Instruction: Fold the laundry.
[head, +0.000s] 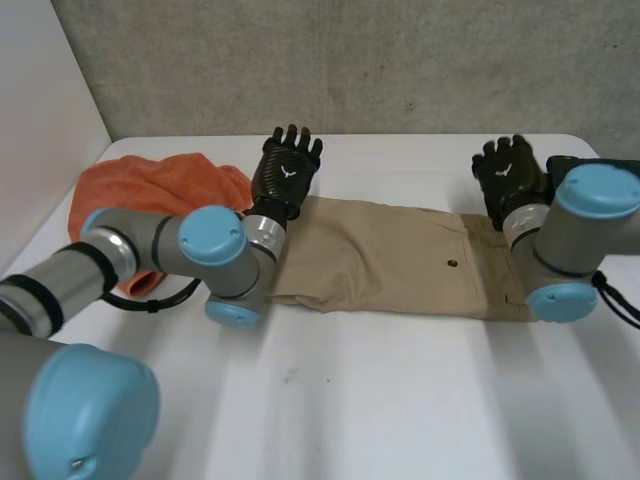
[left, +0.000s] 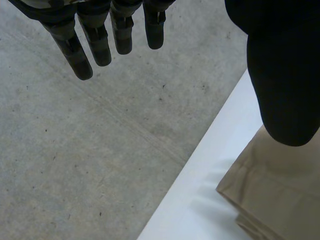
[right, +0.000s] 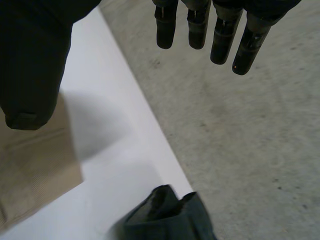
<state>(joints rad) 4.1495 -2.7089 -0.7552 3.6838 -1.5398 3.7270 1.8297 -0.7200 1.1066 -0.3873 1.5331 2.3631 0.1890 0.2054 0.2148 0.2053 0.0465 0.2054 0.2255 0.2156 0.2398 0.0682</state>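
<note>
The left hand (head: 287, 168) is spread flat, its black fingers (left: 82, 55) straight and slightly apart with the thick thumb (left: 282, 75) set wide to one side, and nothing is held between them. It hangs over the left end of the khaki garment (head: 390, 258), the fingertips reaching past the far edge of the bench (head: 400, 400) toward the rough grey concrete wall (head: 400, 60). The left wrist view shows the thumb tip just over a corner of the cloth (left: 270, 195), where stacked hems make a layered, stitched edge on the smooth white bench top (left: 200, 200). The right hand (head: 510, 172) is likewise open, fingers (right: 220, 40) straight and parted, thumb (right: 30, 65) spread off, gripping nothing. It stands above the right end of the same garment, whose squared corner (right: 35, 175) lies below the thumb. The garment is a matte woven cloth folded into a long flat strip lying across the middle of the bench between the two arms, with a small dark button (head: 452, 264) and seam lines near its right end. A crumpled orange cloth (head: 160, 185) with a soft, nubby look sits heaped at the left, partly behind the left arm. A dark cloth (right: 170, 217), bunched into soft folds, lies at the bench's far right corner, near the right hand.
</note>
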